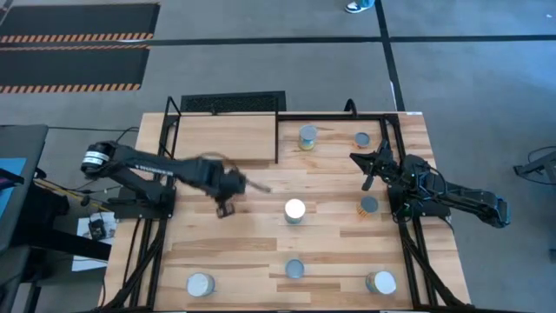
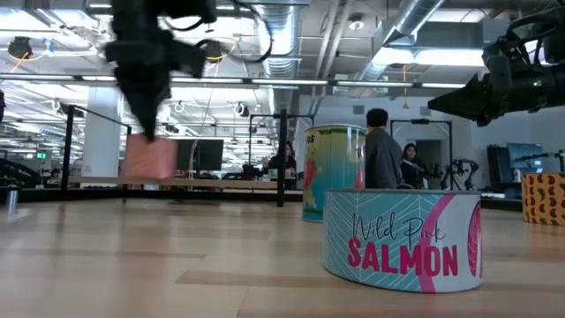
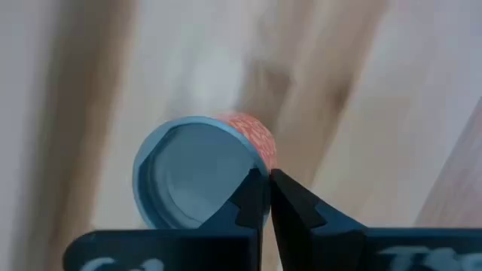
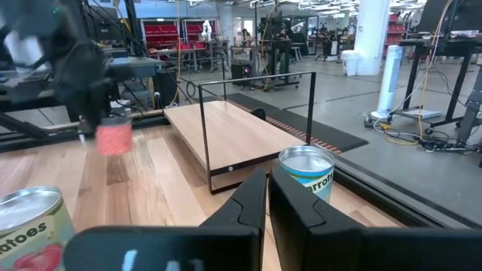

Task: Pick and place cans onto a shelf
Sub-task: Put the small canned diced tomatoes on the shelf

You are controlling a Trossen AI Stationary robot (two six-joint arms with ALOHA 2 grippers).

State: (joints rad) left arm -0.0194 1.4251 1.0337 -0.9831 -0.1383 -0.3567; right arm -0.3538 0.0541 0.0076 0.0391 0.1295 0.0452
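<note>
Left gripper [image 1: 228,207]: fingers closed on the rim of red-labelled can [image 3: 202,172], held above bench [image 1: 347,239]. Shelf [image 1: 226,139] lies beyond, nearer left arm. Right gripper [image 1: 369,169]: fingers nearly closed, empty, near 2 standing cans.

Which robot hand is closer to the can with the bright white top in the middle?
Left. The left gripper is just beside the white-topped can, carrying a pink can. The right gripper is farther off, nearer the table's right edge.
</note>
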